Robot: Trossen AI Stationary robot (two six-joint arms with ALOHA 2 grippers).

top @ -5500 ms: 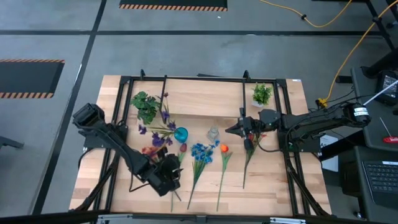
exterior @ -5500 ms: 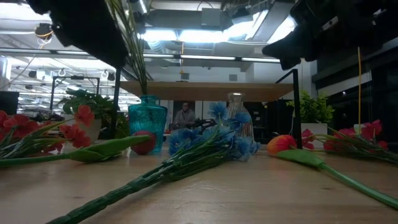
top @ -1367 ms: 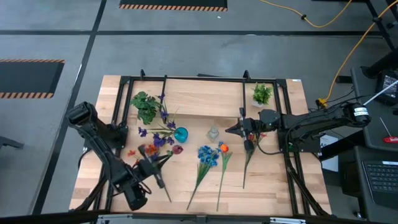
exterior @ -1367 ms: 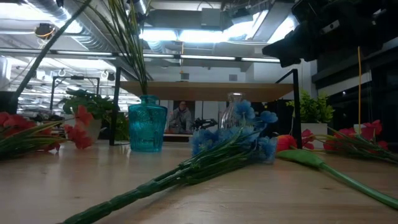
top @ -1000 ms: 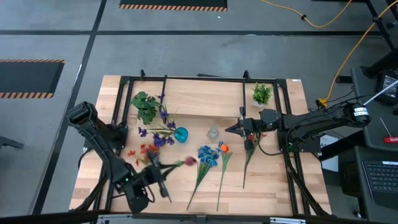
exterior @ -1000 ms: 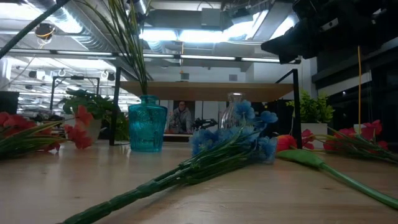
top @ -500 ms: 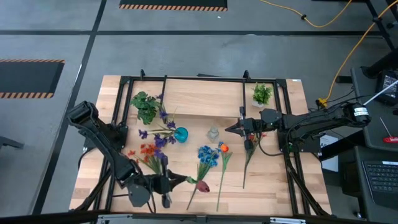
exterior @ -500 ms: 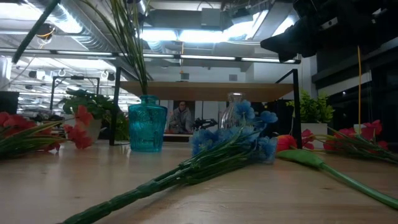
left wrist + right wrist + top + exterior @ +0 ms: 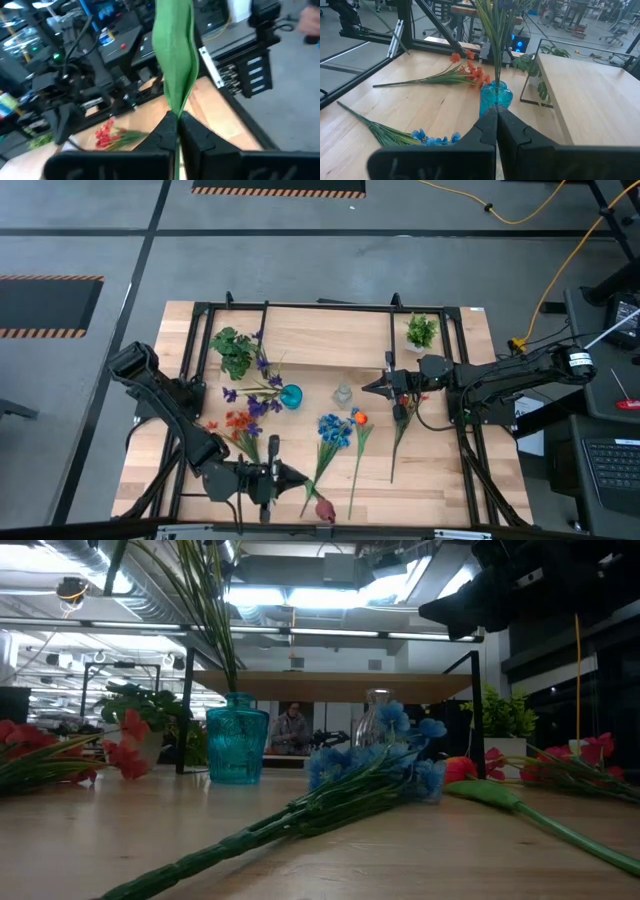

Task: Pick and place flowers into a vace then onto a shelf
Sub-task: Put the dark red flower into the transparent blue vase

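1. My left gripper [image 9: 290, 476] is held high over the near edge of the table [image 9: 430, 480], fingers clamped on the stem of a single flower; its dark red bud [image 9: 324, 509] hangs out just beyond the fingertips, toward the table's front edge.
2. In the left wrist view the gripper [image 9: 177, 125] pinches the stem with a broad green leaf [image 9: 175, 60] rising straight ahead of the fingers.
3. Red spray [image 9: 236, 423] lies just behind my left gripper; blue spray [image 9: 326, 431] lies beside it, stem reaching close to the fingertips.
4. Teal vase [image 9: 291, 395] stands farther off, past the red spray, already holding purple flowers [image 9: 262, 375]. A clear vase [image 9: 343, 394] stands next to it.
5. My right gripper [image 9: 368, 389] hovers just beside the clear vase, fingers pressed together, nothing between them in its wrist view [image 9: 496, 115].
6. Orange bud [image 9: 360, 418] lies close under the right gripper; another red spray [image 9: 404, 408] lies below its wrist.
7. Shelf [image 9: 330, 685] spans behind the vases in the low view.
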